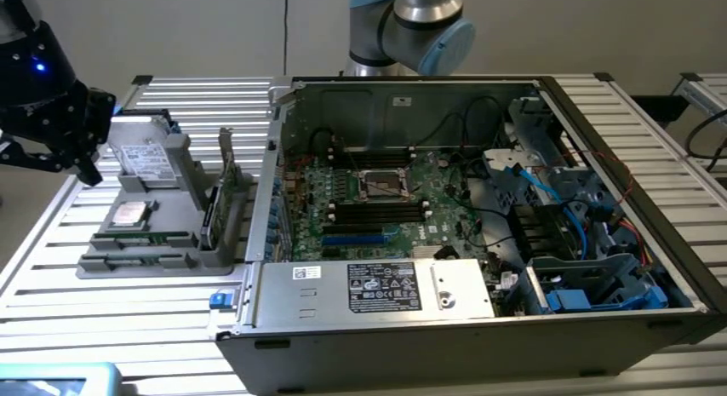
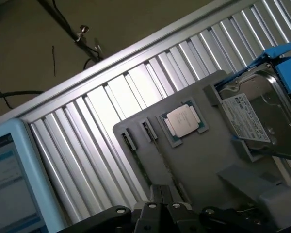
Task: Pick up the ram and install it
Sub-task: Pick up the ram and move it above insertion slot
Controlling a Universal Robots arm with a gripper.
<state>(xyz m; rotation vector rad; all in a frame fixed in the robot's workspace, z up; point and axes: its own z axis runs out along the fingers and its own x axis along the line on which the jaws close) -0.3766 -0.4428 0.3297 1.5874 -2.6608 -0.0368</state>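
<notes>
Currently I have the gripper point(image 1: 82, 162) hanging at the exterior view's left edge, above the far left corner of the slatted table point(image 1: 68, 285), just beside the grey holder point(image 1: 170, 261). In the wrist view the fingers point(image 2: 160, 196) are pressed together with nothing between them. They sit over the holder's edge without touching it.

The ram point(image 1: 142, 239) lies in a long groove on the near side of the holder as a thin green strip, well apart from the gripper and not yet lifted. On the same holder I see a square processor point(image 1: 131, 213) just beyond the ram. A hard drive point(image 1: 148, 157) in a blue-trimmed bracket leans at the far end. A taller green card point(image 1: 227, 170) stands upright on the holder's right side, next to the case.

To the exterior view's right the computer case point(image 1: 636, 200) lies open on its side. Its motherboard point(image 1: 426, 192) faces up, with black memory slots point(image 1: 375, 213) beside the processor socket. A light-blue tablet point(image 1: 46, 379) rests at the near left corner of the table.
</notes>
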